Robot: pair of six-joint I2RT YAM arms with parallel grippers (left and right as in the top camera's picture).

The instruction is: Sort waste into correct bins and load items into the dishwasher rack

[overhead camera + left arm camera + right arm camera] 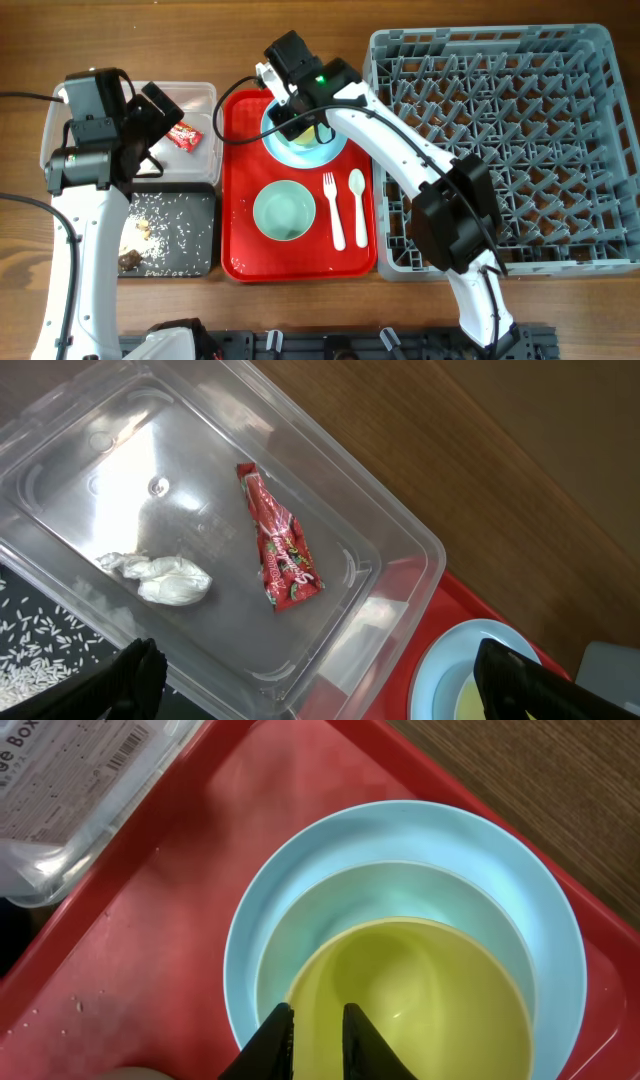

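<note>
A red snack wrapper [280,550] and a crumpled white tissue [160,575] lie in the clear tub [400,540]. My left gripper [325,690] hangs open and empty over the tub's near corner. The wrapper also shows in the overhead view [185,135]. Rice-like scraps [160,232] lie in the black tray [205,200]. A yellow cup [430,990] stands in a pale blue bowl [330,910] on a pale blue plate [560,950]. My right gripper [318,1035] is part open at the cup's near rim. A pale green bowl [284,210], white fork [333,210] and spoon [358,200] lie beside them.
The dishes sit on a flat red serving tray [240,260] between the bins and the grey dishwasher rack [560,150]. The rack holds nothing. The right arm [400,140] reaches across the rack's left edge. Wooden table shows behind the tub.
</note>
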